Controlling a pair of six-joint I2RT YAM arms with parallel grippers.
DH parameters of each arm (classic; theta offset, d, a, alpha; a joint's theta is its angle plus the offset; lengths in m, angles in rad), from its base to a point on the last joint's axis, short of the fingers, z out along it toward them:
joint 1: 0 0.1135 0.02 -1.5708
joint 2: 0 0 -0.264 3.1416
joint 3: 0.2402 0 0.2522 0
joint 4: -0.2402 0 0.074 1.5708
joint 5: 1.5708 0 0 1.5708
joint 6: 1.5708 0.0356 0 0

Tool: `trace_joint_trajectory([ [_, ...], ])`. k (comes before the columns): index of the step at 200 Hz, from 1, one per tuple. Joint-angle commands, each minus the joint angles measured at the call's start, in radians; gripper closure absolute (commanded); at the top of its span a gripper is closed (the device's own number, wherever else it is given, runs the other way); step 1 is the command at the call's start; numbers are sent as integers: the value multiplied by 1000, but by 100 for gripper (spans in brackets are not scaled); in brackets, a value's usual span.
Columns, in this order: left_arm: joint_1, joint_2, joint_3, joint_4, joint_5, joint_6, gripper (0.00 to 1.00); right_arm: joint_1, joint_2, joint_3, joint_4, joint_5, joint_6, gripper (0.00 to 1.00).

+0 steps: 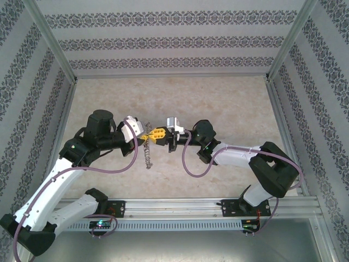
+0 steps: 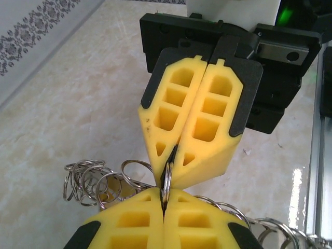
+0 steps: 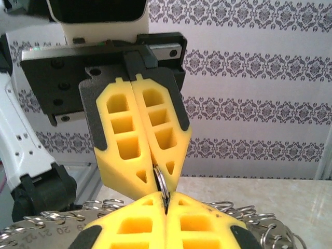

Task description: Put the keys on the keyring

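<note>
My two grippers meet tip to tip above the middle of the table. The left gripper (image 1: 145, 134) and the right gripper (image 1: 161, 134) are both shut on the same silvery ring of the keyring (image 1: 148, 155), whose round metal plate with small rings along its rim hangs down towards the table. In the left wrist view my left gripper (image 2: 164, 196) pinches that ring (image 2: 167, 179) from below and the right gripper (image 2: 174, 155) from above. In the right wrist view my right gripper (image 3: 166, 201) holds the ring (image 3: 161, 181) against the left gripper (image 3: 157, 171). No keys can be made out; a yellowish piece (image 2: 108, 194) lies behind the rings.
More rings (image 3: 236, 213) spread out under the fingers. The keyring's round metal plate with stamped numbers (image 3: 36, 236) carries them along its rim. Patterned walls (image 1: 174, 41) enclose the beige table (image 1: 229, 103) on three sides, and a metal rail (image 1: 180, 207) runs along the near edge.
</note>
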Motion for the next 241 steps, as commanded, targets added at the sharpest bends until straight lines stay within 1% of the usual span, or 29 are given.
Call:
trace_joint_trajectory([
  [1,-8,22,52,-50,6,46,100,18,-33,11,-104,-43,-126,87],
  [10,-8,31,67,-86,-8,62,100,18,-62,10,-206,-42,-203,79],
  [16,-8,37,79,-113,-17,74,100,18,-86,12,-293,-35,-263,77],
  [24,-8,44,92,-149,-31,95,100,19,-110,15,-375,-26,-326,76],
  [30,-8,51,101,-174,-39,111,100,20,-130,23,-477,-15,-386,74],
  [41,-9,63,114,-213,-54,133,100,21,-153,38,-586,-5,-449,74],
  [58,-8,81,131,-244,-53,153,100,24,-168,60,-690,-2,-509,72],
  [75,-9,106,159,-284,-23,174,100,26,-165,68,-689,0,-502,71],
  [95,-9,140,181,-312,-18,181,100,29,-153,84,-678,0,-486,70],
  [131,-13,165,187,-316,5,184,100,30,-145,106,-655,3,-458,66],
  [157,-17,178,189,-323,12,187,100,30,-137,116,-644,0,-456,66],
  [212,-17,175,190,-324,56,197,100,34,-99,142,-629,-22,-442,67],
  [227,-17,175,189,-326,71,202,100,34,-101,144,-631,-27,-441,69],
  [236,-18,177,187,-326,75,204,100,34,-103,143,-631,-33,-442,73],
  [241,-17,178,188,-326,74,204,100,34,-105,142,-631,-34,-442,73],
])
